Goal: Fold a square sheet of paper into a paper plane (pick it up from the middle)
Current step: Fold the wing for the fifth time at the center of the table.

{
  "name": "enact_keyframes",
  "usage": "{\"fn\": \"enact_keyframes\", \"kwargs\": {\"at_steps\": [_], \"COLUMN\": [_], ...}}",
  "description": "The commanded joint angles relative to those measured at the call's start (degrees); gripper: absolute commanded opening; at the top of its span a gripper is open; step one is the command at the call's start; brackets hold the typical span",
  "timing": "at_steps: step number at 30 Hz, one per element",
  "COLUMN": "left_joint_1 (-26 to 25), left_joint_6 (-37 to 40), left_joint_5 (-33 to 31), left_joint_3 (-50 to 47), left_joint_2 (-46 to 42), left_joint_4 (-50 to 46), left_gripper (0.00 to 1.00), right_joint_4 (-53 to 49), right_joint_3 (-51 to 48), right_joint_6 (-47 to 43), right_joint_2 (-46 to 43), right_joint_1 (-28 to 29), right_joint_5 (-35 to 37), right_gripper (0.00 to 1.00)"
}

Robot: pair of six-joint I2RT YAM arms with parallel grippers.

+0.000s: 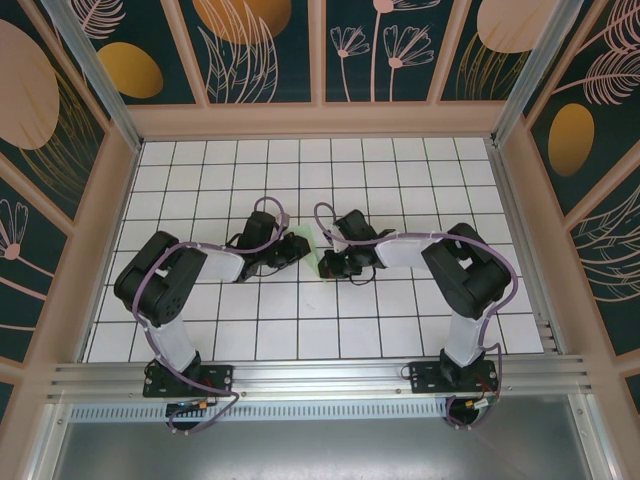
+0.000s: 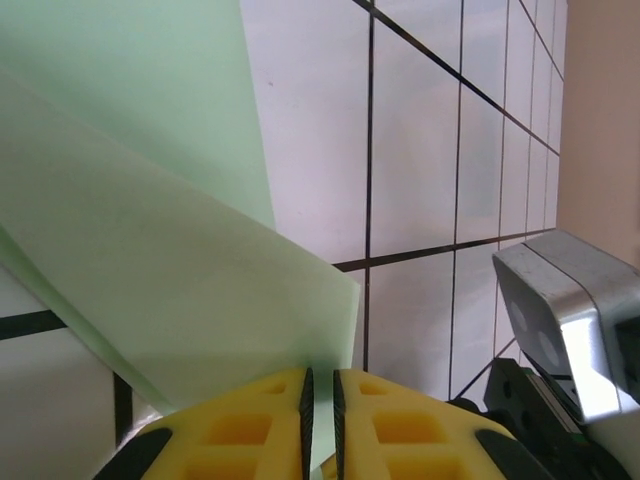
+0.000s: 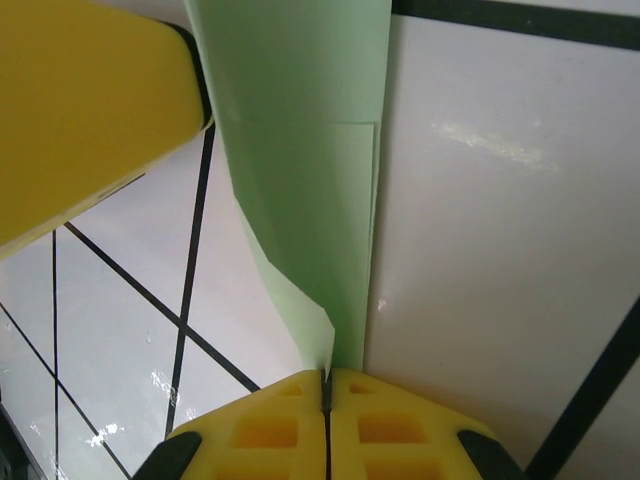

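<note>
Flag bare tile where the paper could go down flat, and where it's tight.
Free: the far rows of the tiled table, between the back wall and the grippers; the near tiles between the left arm and right arm. Crowded: the centre, where the left gripper is part open over the sheet of paper and the right gripper pinches it.

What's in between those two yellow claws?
The folded mint-green paper, pinched by the right gripper, with the left gripper part open over it; the top view shows it between them.
</note>
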Motion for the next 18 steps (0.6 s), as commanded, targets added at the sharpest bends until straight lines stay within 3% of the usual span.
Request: {"fn": "enact_keyframes", "kwargs": {"at_steps": [1, 18], "left_joint_1": [-0.23, -0.3], "left_joint_6": [-0.39, -0.16], "left_joint_5": [-1.69, -4.81], "left_joint_3": [-0.26, 1.0], "left_joint_2": [1.19, 2.97], "left_joint_4": [-0.94, -5.62], "left_gripper": [0.17, 0.15], "right_joint_4": [-5.2, -5.4], "right_joint_3": [-0.61, 0.56], "right_joint_6": [-1.33, -1.8], "right_joint_2": [4.03, 0.98], "right_joint_1": [0.88, 1.93], "right_joint_5": [7.66, 7.95], "right_gripper": [0.07, 0.11]}}
